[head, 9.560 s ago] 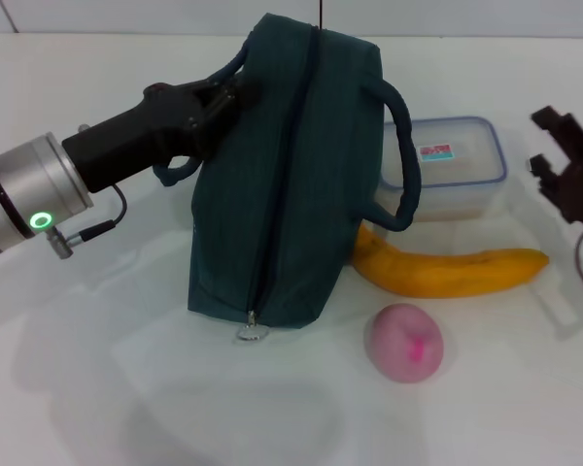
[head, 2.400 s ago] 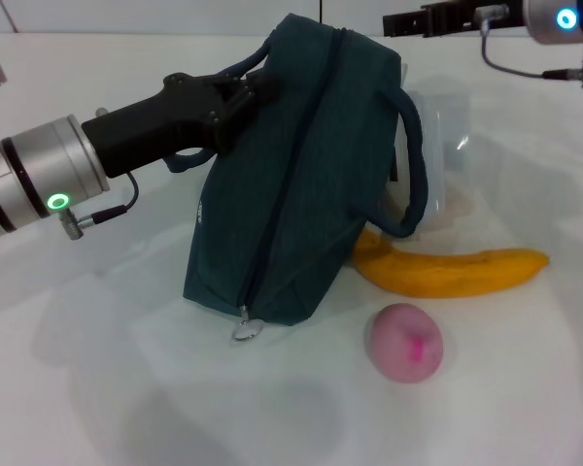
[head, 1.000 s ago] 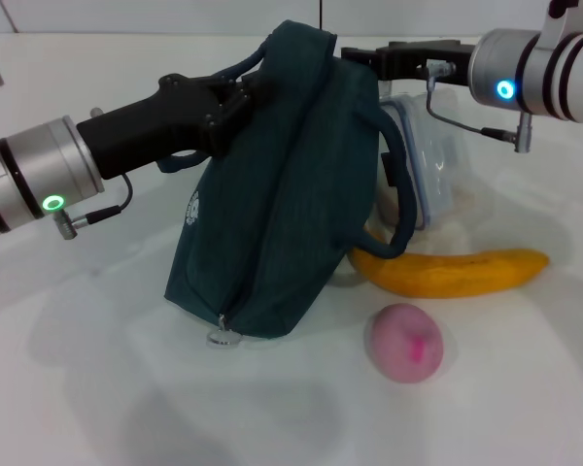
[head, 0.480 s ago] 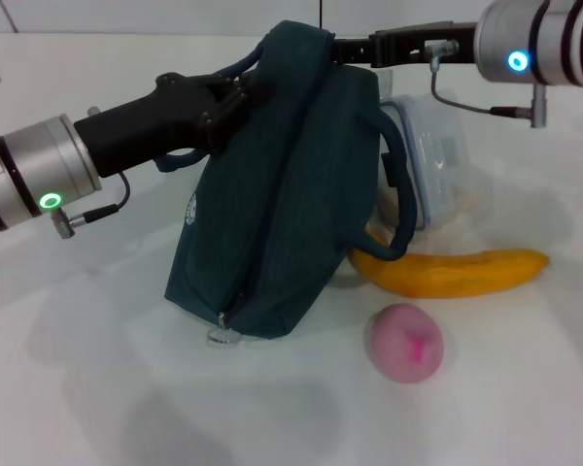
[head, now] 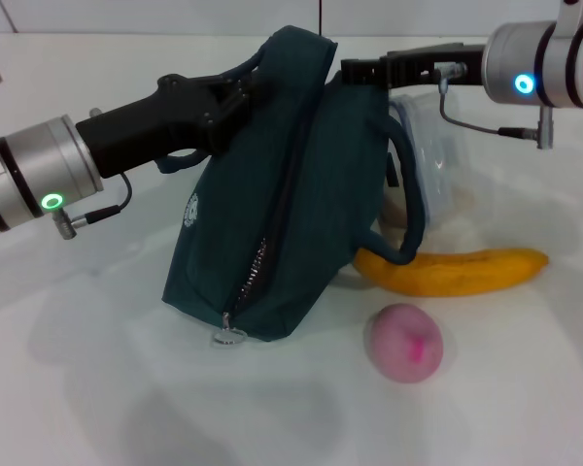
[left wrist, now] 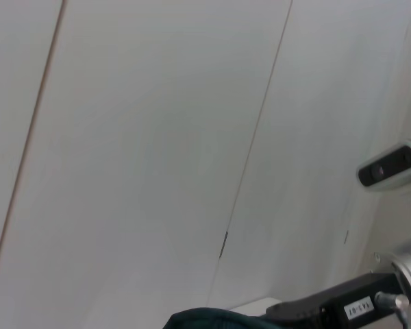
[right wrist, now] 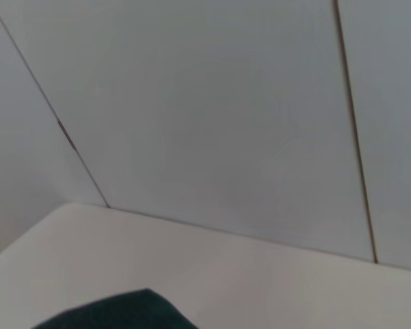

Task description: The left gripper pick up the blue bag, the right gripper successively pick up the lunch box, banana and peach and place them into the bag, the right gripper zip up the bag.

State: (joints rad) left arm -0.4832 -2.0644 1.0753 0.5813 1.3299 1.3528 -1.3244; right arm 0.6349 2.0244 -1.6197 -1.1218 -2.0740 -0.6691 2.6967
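Gripping the blue bag [head: 282,194] by the cloth of its side, left gripper [head: 235,95] fingers pinch; right gripper [head: 358,70] (finger state unclear) touches the bag's top.

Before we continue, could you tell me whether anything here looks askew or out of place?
Yes: the lunch box stands tipped on edge behind the blue bag rather than inside it, leaning near the banana. The bag itself tilts.

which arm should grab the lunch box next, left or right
Right, probably. The right gripper is at the top of the blue bag, on the side where the lunch box leans. The left gripper is occupied holding the bag's side cloth.
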